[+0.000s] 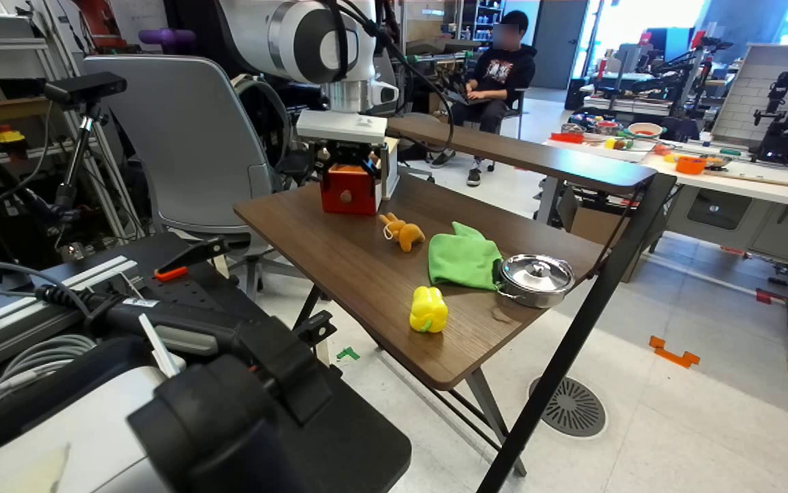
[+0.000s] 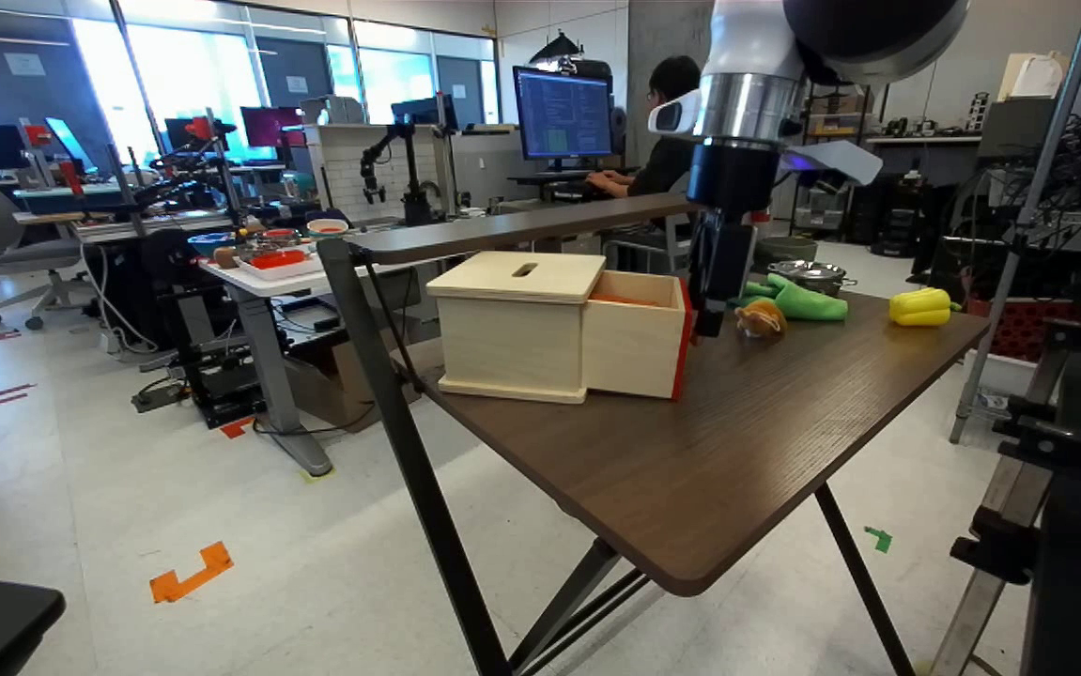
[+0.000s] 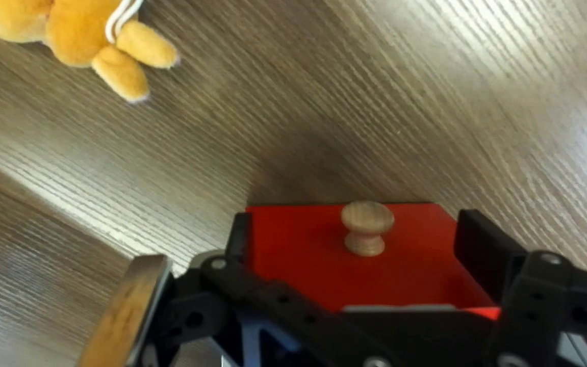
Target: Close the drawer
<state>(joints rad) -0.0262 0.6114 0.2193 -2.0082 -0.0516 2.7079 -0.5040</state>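
The drawer (image 2: pixel 634 338) stands partly pulled out of the pale wooden cabinet (image 2: pixel 512 343). It has light wooden sides and a red front. The red front also shows in an exterior view (image 1: pixel 349 195) and in the wrist view (image 3: pixel 298 244). A round wooden knob (image 3: pixel 367 219) sits on the red front. My gripper (image 2: pixel 711 329) points down just in front of the red front; whether it touches is unclear. In the wrist view my gripper (image 3: pixel 357 221) is open, fingers wide apart on either side of the knob, with nothing between them held.
On the brown table (image 2: pixel 765 413) lie an orange plush toy (image 1: pixel 402 231), a green cloth (image 1: pixel 462 259), a yellow toy pepper (image 1: pixel 428 309) and a lidded metal pot (image 1: pixel 536 279). A raised brown shelf (image 2: pixel 521 225) runs behind the cabinet along the table's edge.
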